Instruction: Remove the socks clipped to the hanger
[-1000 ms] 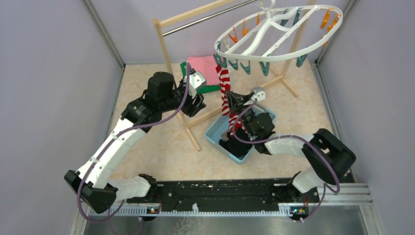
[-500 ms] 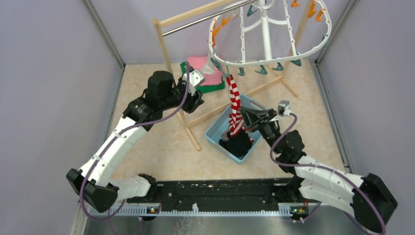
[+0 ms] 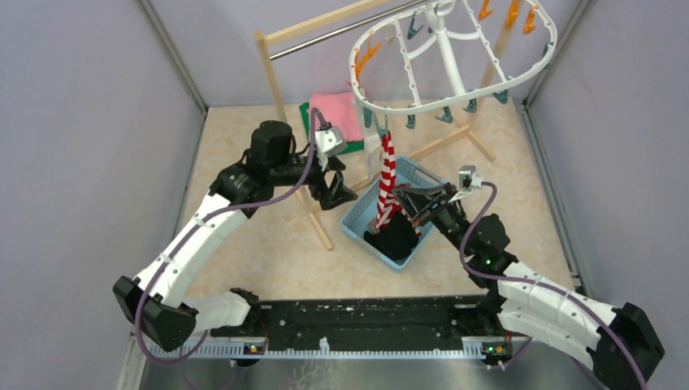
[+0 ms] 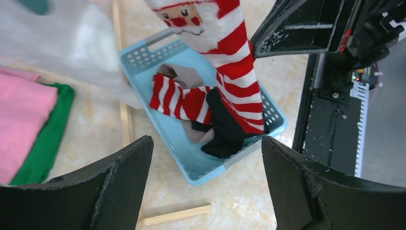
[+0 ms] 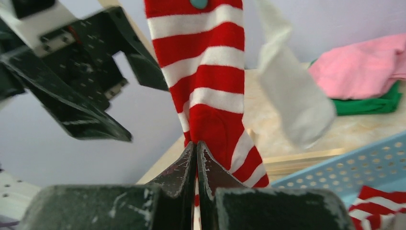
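Note:
The white oval hanger (image 3: 449, 53) hangs tilted at the top right, with teal and orange clips. A red-and-white striped sock (image 3: 387, 175) hangs taut from a teal clip (image 5: 198, 4) down to the blue basket. My right gripper (image 3: 401, 207) is shut on the sock's lower part (image 5: 206, 72), the tips (image 5: 196, 146) pinching the red fabric. A white sock (image 5: 292, 96) dangles beside it. My left gripper (image 3: 333, 191) is open and empty (image 4: 207, 143), just left of the basket. Another striped sock (image 4: 179, 98) and black socks (image 4: 225, 134) lie in the basket.
The blue basket (image 3: 363, 241) stands on the floor at the centre. A wooden rack with a metal bar (image 3: 280, 81) stands behind, its foot (image 4: 177, 214) below my left gripper. Folded pink and green cloths (image 3: 337, 110) lie at the back. Grey walls close both sides.
My right arm drew back toward the near side with the striped sock, pulling it taut and tilting the hanger. My left gripper moved right and down toward the basket.

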Controlling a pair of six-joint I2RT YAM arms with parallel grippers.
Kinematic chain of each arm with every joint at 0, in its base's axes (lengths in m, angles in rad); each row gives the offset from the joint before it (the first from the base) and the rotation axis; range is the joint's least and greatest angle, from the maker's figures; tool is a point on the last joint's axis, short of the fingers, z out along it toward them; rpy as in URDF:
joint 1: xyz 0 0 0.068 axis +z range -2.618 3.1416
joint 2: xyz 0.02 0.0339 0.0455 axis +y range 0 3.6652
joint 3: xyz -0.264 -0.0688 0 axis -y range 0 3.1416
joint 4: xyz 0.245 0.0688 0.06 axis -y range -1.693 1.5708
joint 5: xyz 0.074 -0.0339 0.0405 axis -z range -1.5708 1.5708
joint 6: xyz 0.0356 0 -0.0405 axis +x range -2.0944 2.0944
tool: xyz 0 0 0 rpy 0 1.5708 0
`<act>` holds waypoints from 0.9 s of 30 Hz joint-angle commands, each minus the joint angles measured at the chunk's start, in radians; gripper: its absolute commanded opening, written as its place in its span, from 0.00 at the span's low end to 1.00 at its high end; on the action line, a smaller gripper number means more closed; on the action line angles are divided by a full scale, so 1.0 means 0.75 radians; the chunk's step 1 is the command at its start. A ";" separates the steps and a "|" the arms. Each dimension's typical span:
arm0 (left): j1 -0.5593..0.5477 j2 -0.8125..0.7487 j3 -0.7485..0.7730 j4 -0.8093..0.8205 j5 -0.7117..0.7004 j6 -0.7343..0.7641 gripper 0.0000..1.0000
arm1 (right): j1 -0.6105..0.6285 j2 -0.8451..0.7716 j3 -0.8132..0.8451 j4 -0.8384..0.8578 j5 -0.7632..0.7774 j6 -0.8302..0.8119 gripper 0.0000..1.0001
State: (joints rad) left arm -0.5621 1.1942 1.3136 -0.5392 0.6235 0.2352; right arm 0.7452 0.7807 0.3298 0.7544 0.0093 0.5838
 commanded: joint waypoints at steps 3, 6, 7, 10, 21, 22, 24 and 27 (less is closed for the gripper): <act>-0.016 0.085 -0.010 0.059 0.135 0.020 0.87 | -0.036 0.042 0.103 0.158 -0.178 0.214 0.00; -0.017 0.127 0.020 0.093 0.147 0.001 0.82 | -0.066 0.091 0.111 0.253 -0.232 0.323 0.00; -0.017 0.141 0.035 0.102 0.164 -0.013 0.81 | -0.075 0.110 0.116 0.282 -0.254 0.360 0.00; -0.019 0.179 0.075 0.128 0.223 -0.074 0.82 | -0.087 0.186 0.131 0.362 -0.304 0.455 0.00; -0.024 0.227 0.112 0.202 0.335 -0.226 0.76 | -0.108 0.227 0.149 0.348 -0.333 0.488 0.00; -0.029 0.229 0.104 0.202 0.342 -0.223 0.73 | -0.109 0.225 0.154 0.343 -0.334 0.488 0.00; -0.030 0.230 0.090 0.206 0.355 -0.224 0.70 | -0.111 0.232 0.171 0.328 -0.346 0.488 0.00; -0.037 0.240 0.095 0.224 0.377 -0.240 0.64 | -0.111 0.248 0.185 0.334 -0.366 0.502 0.00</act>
State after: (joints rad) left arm -0.5808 1.3647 1.3655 -0.4397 0.8490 0.0719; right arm 0.6708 0.9733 0.4114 0.9791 -0.2356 0.9459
